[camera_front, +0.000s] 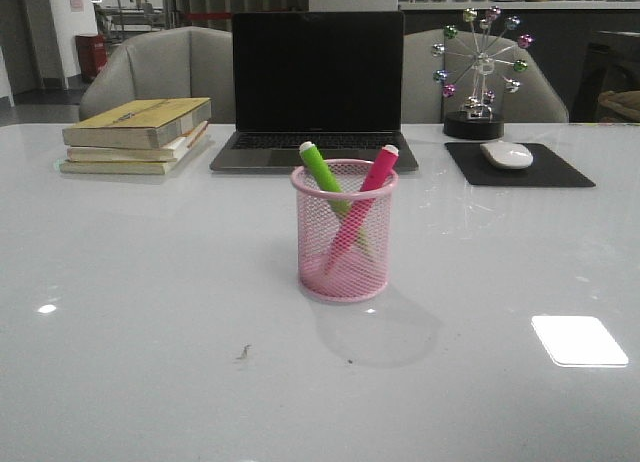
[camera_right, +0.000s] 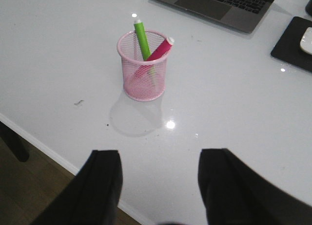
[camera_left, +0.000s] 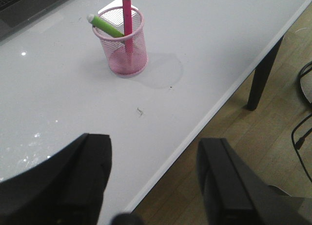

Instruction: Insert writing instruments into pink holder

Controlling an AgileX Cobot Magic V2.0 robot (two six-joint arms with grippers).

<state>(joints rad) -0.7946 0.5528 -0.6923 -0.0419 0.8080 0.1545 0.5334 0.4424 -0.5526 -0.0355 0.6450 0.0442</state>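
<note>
The pink holder point(camera_front: 344, 232) stands upright mid-table. Inside it lean the lime green marker point(camera_front: 321, 169) and the pink-magenta marker point(camera_front: 374, 177), crossed, with their whitish ends above the rim. The left wrist view shows the holder point(camera_left: 124, 44) with the green marker point(camera_left: 106, 26) and the magenta marker point(camera_left: 127, 18). The right wrist view shows the holder point(camera_right: 144, 66), the green marker point(camera_right: 142, 39) and the magenta marker point(camera_right: 159, 51). My left gripper point(camera_left: 153, 149) hangs open over the table's front edge, far from the holder. My right gripper point(camera_right: 161, 161) is open and empty above the near table. Neither arm appears in the front view.
An open laptop point(camera_front: 316, 87) stands behind the holder. A stack of books point(camera_front: 138, 134) lies back left. A mouse point(camera_front: 507, 154) on a black pad point(camera_front: 518, 166) and a Ferris-wheel ornament point(camera_front: 480, 72) sit back right. The table's front edge point(camera_left: 204, 115) drops to wooden floor.
</note>
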